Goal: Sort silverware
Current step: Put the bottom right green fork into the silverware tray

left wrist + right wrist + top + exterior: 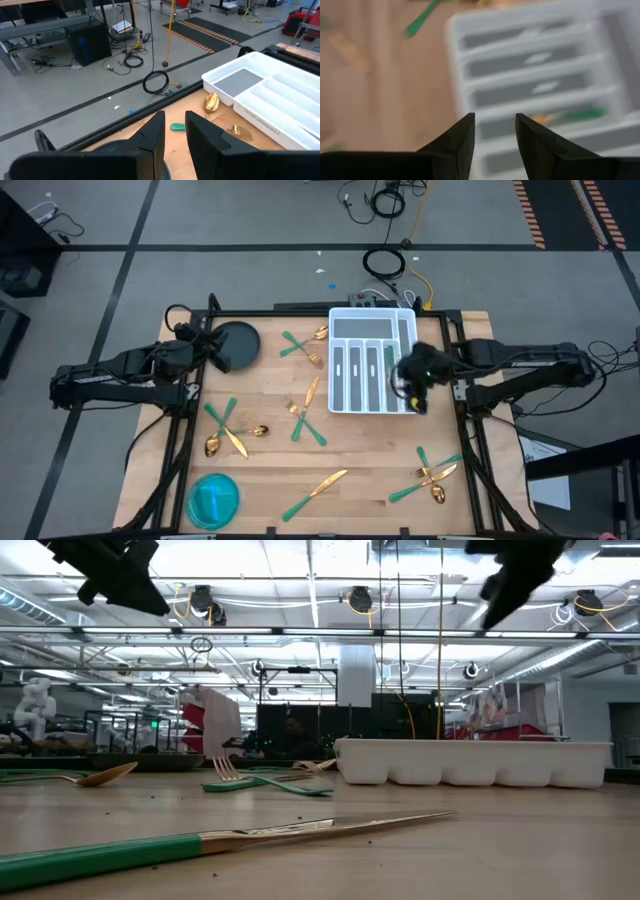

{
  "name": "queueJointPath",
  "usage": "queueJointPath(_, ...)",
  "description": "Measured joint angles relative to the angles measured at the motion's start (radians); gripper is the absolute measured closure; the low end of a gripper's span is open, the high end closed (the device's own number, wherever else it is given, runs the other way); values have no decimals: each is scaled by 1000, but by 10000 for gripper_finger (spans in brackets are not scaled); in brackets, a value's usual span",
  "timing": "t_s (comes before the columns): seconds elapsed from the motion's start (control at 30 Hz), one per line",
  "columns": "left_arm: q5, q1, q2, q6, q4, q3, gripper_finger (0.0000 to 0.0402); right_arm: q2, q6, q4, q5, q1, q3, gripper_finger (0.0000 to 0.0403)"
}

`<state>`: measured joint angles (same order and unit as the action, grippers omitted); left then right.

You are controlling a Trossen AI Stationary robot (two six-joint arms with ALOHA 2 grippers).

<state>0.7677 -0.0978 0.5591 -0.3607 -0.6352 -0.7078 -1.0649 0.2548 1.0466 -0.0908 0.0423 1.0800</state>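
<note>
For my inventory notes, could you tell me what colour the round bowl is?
The bowl is translucent blue, best seen in the high view.

A white compartmented tray (372, 326) sits at the far right of a wooden table (370, 470), a blue bowl (214, 499) near left, a dark round plate (241, 340) far left.

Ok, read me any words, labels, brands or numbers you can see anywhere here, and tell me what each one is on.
No text can be read in any view.
White tray: a line of dark print runs along its side wall in the left wrist view, too small and blurred to read.
Floor mat: orange and black hazard stripes along its edge, no words.
Silverware and blue bowl: no markings visible.
</note>
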Motion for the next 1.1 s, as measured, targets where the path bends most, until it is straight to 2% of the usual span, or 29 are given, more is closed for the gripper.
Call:
queueJointPath(0.1, 0, 0, 0, 0, 0, 0, 318, -1, 150, 68, 69, 126, 3, 268)
queueJointPath(0.3, -1, 0, 0, 0, 0, 0, 318, -37, 421, 83, 72, 398, -12, 268)
queueJointPath(0.47, -1, 0, 0, 0, -1, 0, 318, -111, 557, 81, 66, 563, -13, 268)
queueJointPath(0.63, -6, 0, 0, 1, -2, 0, 318, -232, 625, 79, 33, 665, -14, 253)
queueJointPath(0.8, -6, 0, 0, 2, -2, 0, 318, -343, 668, 63, 34, 723, -15, 211)
queueJointPath(0.97, -6, 0, 0, 2, -2, 0, 318, -400, 695, 19, 34, 775, -15, 170)
queueJointPath(1.1, -6, 0, 0, 8, -3, 0, 318, -405, 755, 2, 26, 814, -18, 152)
